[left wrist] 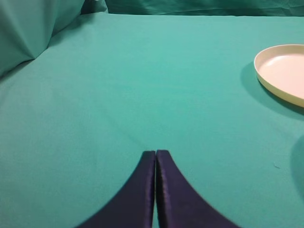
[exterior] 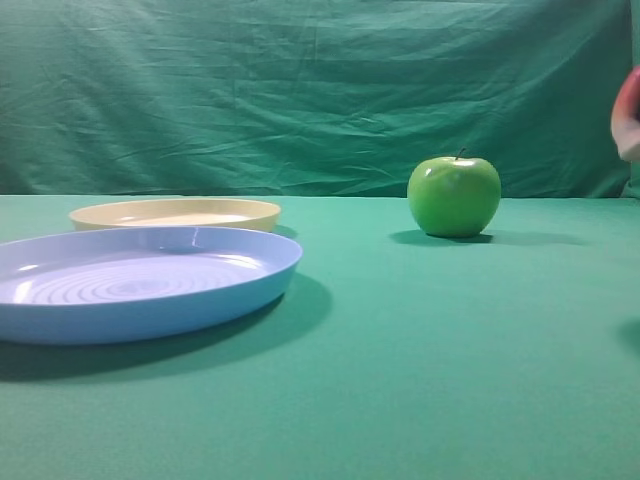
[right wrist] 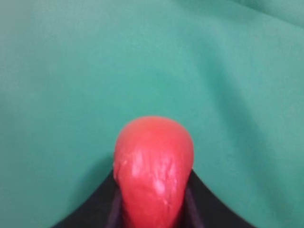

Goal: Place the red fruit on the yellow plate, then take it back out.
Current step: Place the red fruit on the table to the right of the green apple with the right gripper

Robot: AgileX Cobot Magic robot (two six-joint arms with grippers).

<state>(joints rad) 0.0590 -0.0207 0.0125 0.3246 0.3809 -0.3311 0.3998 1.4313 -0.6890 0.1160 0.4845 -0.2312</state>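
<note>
One camera sits low, level with the worktop [exterior: 420, 380], facing the back cloth [exterior: 300, 90]. Two look down closely from each pincer.

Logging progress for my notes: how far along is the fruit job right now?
Done: the right end effector has gripped the red fruit and holds it above the cloth. The yellow plate is bare, so placing the fruit there and taking it back out both remain. The left end effector is shut, idle.

The red fruit [exterior: 629, 112] is mostly chopped off at the 3 o'clock edge of the high view. The wrist view of it is blurry, with its lower part tucked between the fingers [right wrist: 197, 202]. The yellow plate [left wrist: 284, 72] runs off the left wrist view's 3 o'clock side.
</note>
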